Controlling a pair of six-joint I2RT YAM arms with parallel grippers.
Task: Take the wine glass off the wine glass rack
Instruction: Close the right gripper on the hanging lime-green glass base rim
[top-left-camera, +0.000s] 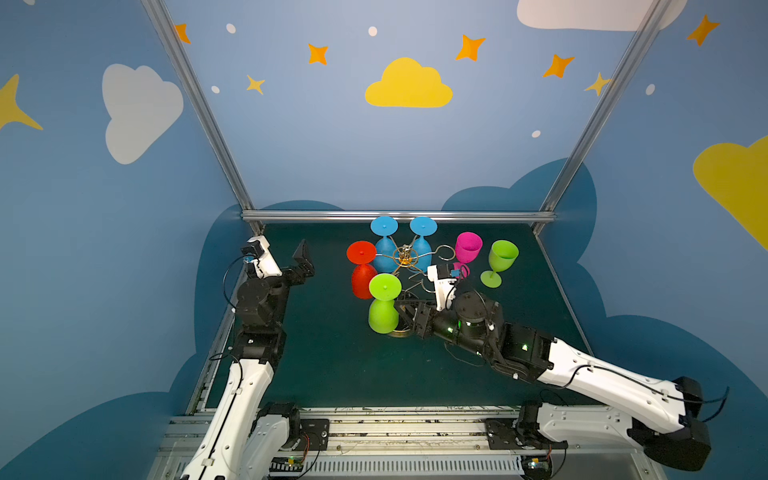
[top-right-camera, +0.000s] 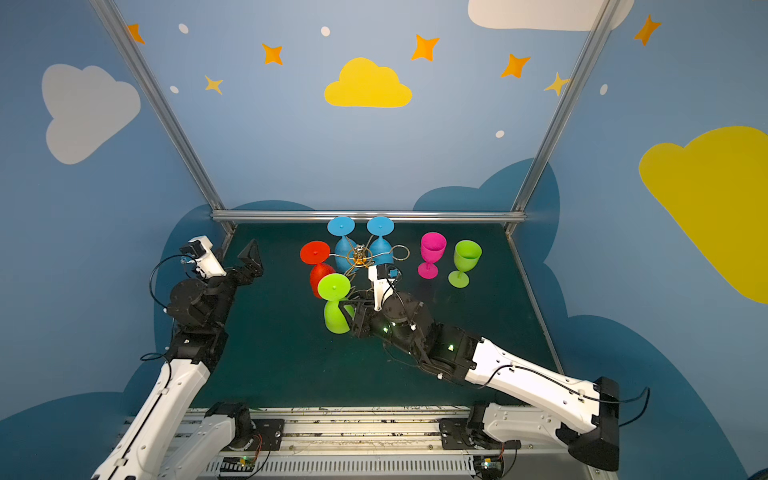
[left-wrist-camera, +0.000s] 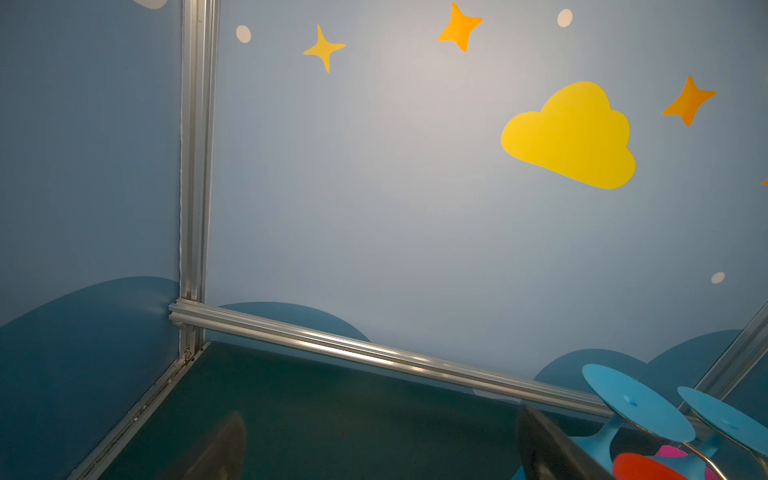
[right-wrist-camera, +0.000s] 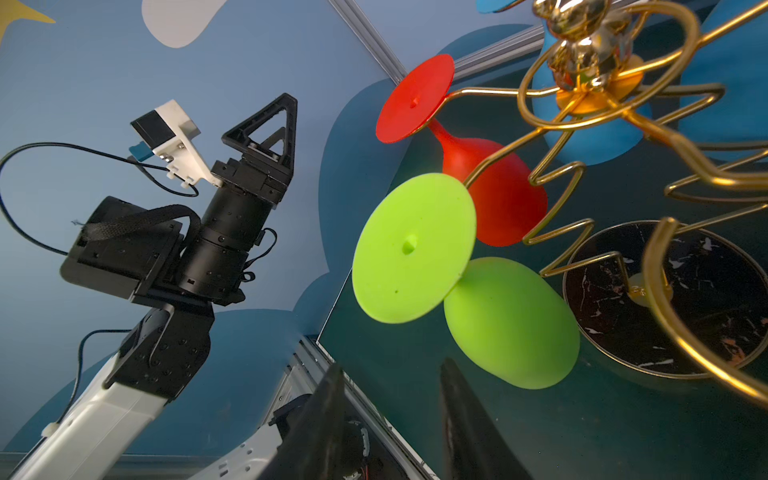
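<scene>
The gold wire wine glass rack (top-left-camera: 404, 259) stands mid-table on a round dark base (right-wrist-camera: 706, 291). Upside down from its looped arms hang a green wine glass (top-left-camera: 382, 316), a red one (top-left-camera: 362, 282) and two blue ones (top-left-camera: 384, 249). My right gripper (top-left-camera: 405, 309) sits low beside the green glass's bowl (right-wrist-camera: 511, 324), on the rack's near side. It is open with nothing between its fingers, and the bowl lies just ahead and off to one side of the gap (right-wrist-camera: 392, 365). My left gripper (top-left-camera: 303, 262) is raised at the far left, wide open and empty (left-wrist-camera: 380, 415).
A pink glass (top-left-camera: 468, 247) and a second green glass (top-left-camera: 502, 257) stand upright on the dark green table to the right of the rack. Aluminium frame rails (top-left-camera: 399, 216) and blue walls close the back and sides. Two of the rack's loops (top-left-camera: 446, 251) carry nothing.
</scene>
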